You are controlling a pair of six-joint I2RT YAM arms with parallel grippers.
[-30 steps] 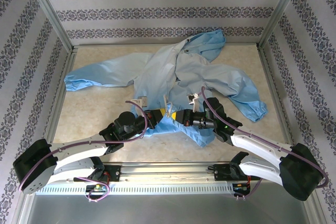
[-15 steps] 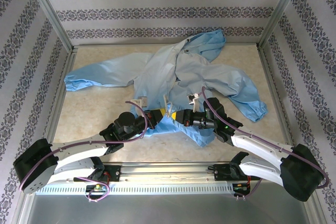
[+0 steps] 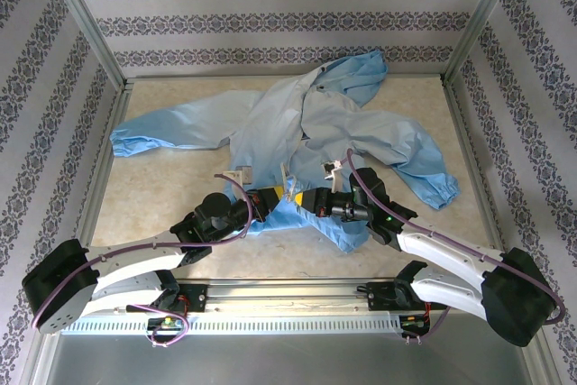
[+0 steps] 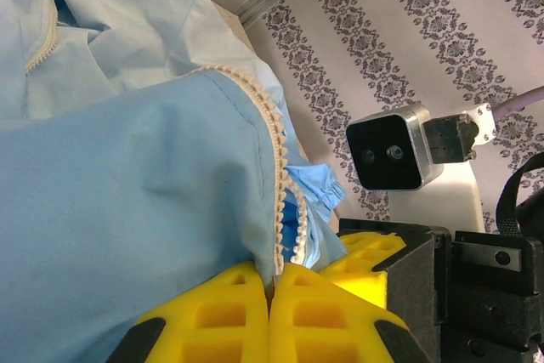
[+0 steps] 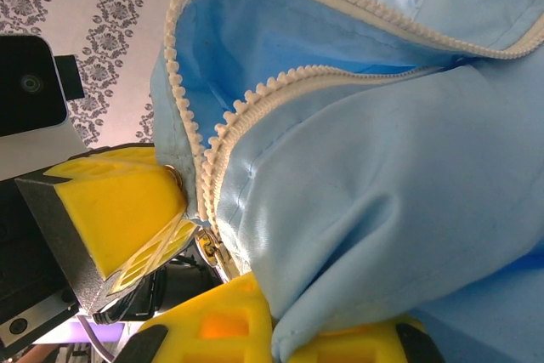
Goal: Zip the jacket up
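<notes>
The left gripper (image 4: 270, 297) had its yellow fingers pressed together on the toothed zipper edge (image 4: 277, 159) of the jacket (image 3: 306, 123), the pale teeth running down into the seam between the pads. Just beside it, nearly tip to tip, the right gripper (image 5: 280, 336) was clamped on a fold of the blue fabric at the other zipper edge, cloth bulging out from between its fingers. The two rows of teeth lay apart above the grippers, showing the blue lining between them. Both grippers met at the jacket's bottom hem, near the middle of the table (image 3: 171, 191). From there the jacket spread away from the arms, its front open and rumpled, the hood (image 3: 361, 74) toward the far wall (image 3: 270, 15), one sleeve (image 3: 167, 132) stretched out left and the other ending in a gathered cuff (image 3: 442, 189) on the right.
</notes>
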